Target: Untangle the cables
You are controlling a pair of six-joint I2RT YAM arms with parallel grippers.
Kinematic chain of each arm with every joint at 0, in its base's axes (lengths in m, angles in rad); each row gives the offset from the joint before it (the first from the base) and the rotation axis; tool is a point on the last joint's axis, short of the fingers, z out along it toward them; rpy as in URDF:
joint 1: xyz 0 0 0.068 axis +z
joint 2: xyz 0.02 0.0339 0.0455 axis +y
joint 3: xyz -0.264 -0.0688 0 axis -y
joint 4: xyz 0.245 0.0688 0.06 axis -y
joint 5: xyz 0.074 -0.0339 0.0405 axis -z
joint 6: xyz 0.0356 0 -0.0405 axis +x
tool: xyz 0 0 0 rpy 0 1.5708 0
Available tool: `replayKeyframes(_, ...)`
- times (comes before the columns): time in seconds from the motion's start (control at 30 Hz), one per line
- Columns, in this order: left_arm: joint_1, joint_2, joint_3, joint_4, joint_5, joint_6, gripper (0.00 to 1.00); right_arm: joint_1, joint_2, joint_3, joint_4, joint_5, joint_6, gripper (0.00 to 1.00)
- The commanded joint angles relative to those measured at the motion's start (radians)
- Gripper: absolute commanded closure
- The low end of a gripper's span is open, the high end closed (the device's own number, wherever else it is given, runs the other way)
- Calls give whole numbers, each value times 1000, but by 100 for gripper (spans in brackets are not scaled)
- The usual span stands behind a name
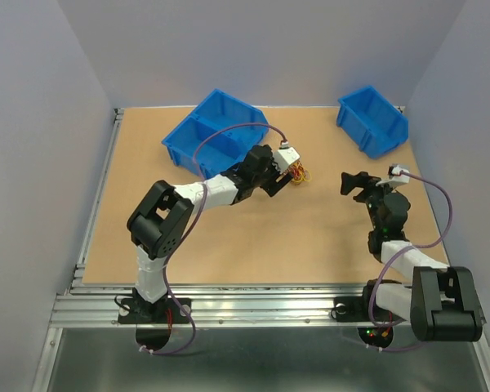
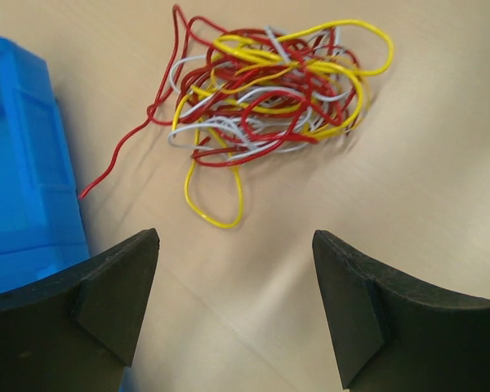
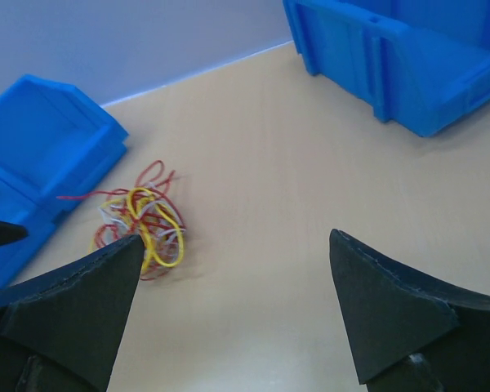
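Top external view: you've got the cables (image 1: 298, 174) bunched on the table (image 1: 229, 237) just beside the divided blue bin (image 1: 216, 131), second blue bin (image 1: 374, 120) well apart, left gripper (image 2: 235, 245) and right gripper (image 3: 237, 245) both spread wide.

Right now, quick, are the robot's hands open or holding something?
Left gripper: open, holding nothing.
Right gripper: open, holding nothing.

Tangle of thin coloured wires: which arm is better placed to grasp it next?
Left, I'd judge. The left hand is open and aimed at the tangle of red, yellow and white wires just ahead; the right hand, also open, stands farther away.
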Motion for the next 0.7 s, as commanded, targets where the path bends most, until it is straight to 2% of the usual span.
replayKeyframes(0.0,-57,-15,92,-5,-26,53,13,8,-79,-16,-39,-20,217,0)
replayKeyframes(0.03,-64,-4,107,-3,-60,87,13,8,-108,-42,-38,81,291,0)
replayKeyframes(0.07,-70,25,118,-3,-63,98,14,8,-122,-85,-16,91,349,0)
replayKeyframes(0.2,-77,103,175,-10,-83,114,16,8,-164,-101,-30,22,306,0)
replayKeyframes(0.4,-84,228,299,-89,-102,101,16,8,-210,-132,-65,30,298,0)
replayKeyframes(0.47,-87,263,361,-131,-112,93,21,8,-213,-135,-78,24,299,0)
replayKeyframes(0.57,-87,292,376,-165,-120,78,50,8,-213,-148,-84,5,318,0)
replayKeyframes(0.6,-87,288,370,-165,-117,76,68,8,-213,-153,-84,2,333,0)
replayKeyframes(0.63,-87,277,351,-165,-108,73,77,8,-213,-159,-85,-9,341,0)
replayKeyframes(0.67,-87,248,339,-160,-100,69,93,8,-214,-165,-87,-15,353,0)
